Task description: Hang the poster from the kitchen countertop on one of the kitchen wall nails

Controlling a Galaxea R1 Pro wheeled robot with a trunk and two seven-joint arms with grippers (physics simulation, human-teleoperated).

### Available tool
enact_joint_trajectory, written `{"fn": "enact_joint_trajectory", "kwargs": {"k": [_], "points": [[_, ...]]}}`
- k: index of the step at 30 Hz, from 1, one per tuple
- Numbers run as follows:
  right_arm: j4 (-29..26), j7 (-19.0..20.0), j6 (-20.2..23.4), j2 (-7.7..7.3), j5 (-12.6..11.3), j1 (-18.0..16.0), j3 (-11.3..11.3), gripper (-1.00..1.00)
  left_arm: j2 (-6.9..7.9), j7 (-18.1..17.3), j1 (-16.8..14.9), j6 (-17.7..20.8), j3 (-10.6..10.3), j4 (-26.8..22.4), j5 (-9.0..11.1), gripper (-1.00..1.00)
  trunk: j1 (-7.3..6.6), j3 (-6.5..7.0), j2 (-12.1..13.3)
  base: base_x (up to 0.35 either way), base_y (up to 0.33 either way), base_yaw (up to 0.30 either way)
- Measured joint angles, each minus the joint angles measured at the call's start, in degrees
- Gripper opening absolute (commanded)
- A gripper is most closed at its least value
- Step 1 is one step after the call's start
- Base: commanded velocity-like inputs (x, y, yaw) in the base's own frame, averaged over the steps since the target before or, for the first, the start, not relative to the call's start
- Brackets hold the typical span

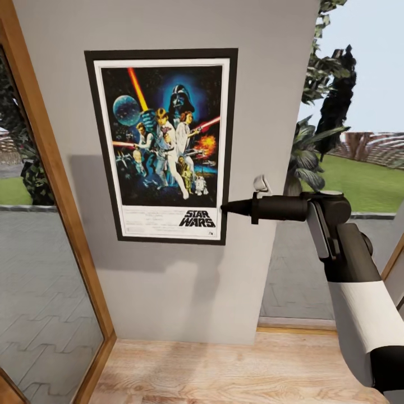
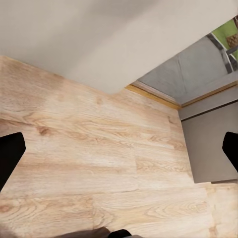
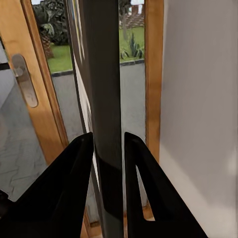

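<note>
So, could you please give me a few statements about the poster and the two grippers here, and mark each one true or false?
1. The poster is upright against the grey wall. True.
2. The right gripper is closed on the poster's frame edge. True.
3. The left gripper holds the poster's other side. False: it is open, with nothing between its fingers, above the wooden floor.
4. The poster hangs upside down. False: its logo reads upright near the bottom.
5. The right gripper grips the poster's top edge. False: it holds the lower right edge.

The black-framed Star Wars poster (image 1: 163, 145) sits upright, flat against the grey wall (image 1: 264, 112).
</note>
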Motion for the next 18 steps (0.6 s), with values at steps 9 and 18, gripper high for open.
{"fn": "enact_joint_trajectory", "kwargs": {"k": [9,18], "points": [[0.00,0.03,0.02,0.00,0.01,-0.34,0.00,-1.00,0.07,0.00,0.01,0.00,0.00,0.00,0.00,1.00,0.00,0.00,0.00,0.000,0.000,0.000],[0.00,0.09,0.02,0.00,0.01,-0.33,-0.03,-1.00,0.39,0.00,0.00,0.01,0.00,0.00,0.00,1.00,-0.02,0.00,0.00,0.098,0.000,0.000]]}}
